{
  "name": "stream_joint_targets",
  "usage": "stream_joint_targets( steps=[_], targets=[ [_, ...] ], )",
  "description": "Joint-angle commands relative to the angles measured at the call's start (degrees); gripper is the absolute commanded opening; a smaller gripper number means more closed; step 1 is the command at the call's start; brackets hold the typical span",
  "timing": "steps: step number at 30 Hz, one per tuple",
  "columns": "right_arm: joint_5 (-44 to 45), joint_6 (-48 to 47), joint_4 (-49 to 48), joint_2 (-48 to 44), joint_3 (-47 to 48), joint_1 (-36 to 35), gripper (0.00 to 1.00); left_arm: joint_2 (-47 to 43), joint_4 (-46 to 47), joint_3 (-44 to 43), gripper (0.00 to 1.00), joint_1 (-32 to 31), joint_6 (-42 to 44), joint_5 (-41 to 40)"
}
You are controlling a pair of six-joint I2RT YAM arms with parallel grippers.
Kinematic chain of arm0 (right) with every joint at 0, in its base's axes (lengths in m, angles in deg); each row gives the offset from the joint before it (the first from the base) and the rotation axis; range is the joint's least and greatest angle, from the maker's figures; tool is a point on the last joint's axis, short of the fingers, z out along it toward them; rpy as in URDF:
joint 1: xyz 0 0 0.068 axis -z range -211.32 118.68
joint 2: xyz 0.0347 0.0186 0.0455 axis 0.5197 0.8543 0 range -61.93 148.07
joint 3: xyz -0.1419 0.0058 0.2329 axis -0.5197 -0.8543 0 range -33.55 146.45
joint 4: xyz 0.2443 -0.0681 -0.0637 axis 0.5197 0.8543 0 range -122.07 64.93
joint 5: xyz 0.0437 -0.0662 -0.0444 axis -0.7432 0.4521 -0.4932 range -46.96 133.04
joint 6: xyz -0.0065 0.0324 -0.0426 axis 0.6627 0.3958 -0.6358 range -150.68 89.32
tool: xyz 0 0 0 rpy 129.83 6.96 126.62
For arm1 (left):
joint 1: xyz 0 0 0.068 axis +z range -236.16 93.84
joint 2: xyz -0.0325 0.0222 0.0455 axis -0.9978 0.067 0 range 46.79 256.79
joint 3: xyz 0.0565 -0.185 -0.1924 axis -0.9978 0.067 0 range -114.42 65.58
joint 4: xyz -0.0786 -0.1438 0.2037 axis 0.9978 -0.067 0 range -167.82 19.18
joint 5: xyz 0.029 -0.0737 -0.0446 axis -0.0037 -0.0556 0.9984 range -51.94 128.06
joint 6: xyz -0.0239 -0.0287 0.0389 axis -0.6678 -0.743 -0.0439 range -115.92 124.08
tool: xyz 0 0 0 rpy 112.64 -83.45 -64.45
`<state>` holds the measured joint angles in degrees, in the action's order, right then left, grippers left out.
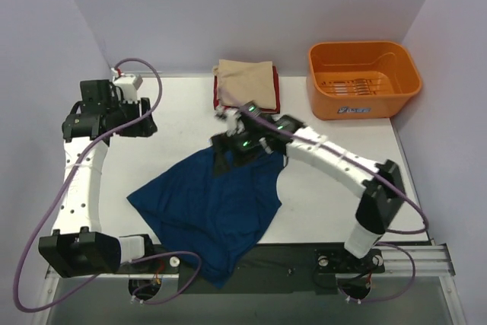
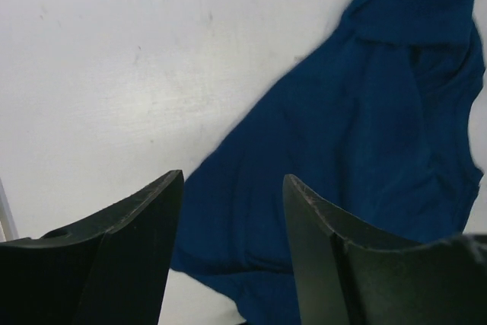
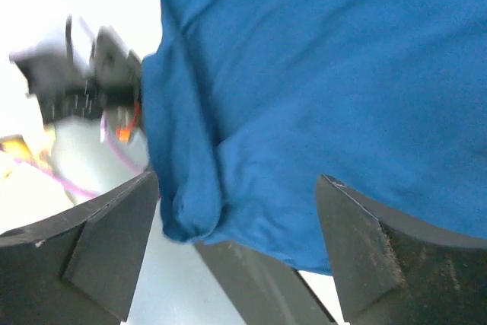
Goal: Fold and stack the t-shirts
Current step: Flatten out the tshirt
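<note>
Top external — blue t-shirt crumpled; label on orange tub unreadable.

Blue shirt: far edge hidden under right arm; cut by frame edges in both wrist views. Red shirt: only a rim shows beneath beige shirt. Tub label: too small to read.

Dark blue cloth t-shirt: soft, matt, creased. White flat tabletop: smooth, faintly scuffed. Orange rectangular plastic tub: slightly glossy.
</note>
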<state>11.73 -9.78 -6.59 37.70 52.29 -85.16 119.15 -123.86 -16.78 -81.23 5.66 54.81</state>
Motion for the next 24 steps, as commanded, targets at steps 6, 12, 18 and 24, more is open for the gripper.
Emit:
stream_joint_targets(
  steps=[6, 12, 18, 24],
  targets=[
    [16.8, 2.0, 0.4, -1.4, 0.1, 29.6, 0.71, 6.3, -10.7, 17.4, 0.68, -0.2, 24.3, -4.4],
    [15.2, 1.5, 4.2, 19.4, 18.2, 35.3, 0.70, 10.1, -2.6, 29.7, 0.76, -0.2, 28.1, -13.8],
    [14.4, 1.6, 8.2, 32.9, 30.3, 35.4, 0.70, 15.8, 5.0, 35.2, 0.78, -0.5, 28.6, -14.0],
    [8.4, 2.3, 8.2, 35.3, 30.2, 34.3, 0.41, 20.5, 8.4, 38.4, 0.45, -3.9, 29.9, -10.3]
  ],
)
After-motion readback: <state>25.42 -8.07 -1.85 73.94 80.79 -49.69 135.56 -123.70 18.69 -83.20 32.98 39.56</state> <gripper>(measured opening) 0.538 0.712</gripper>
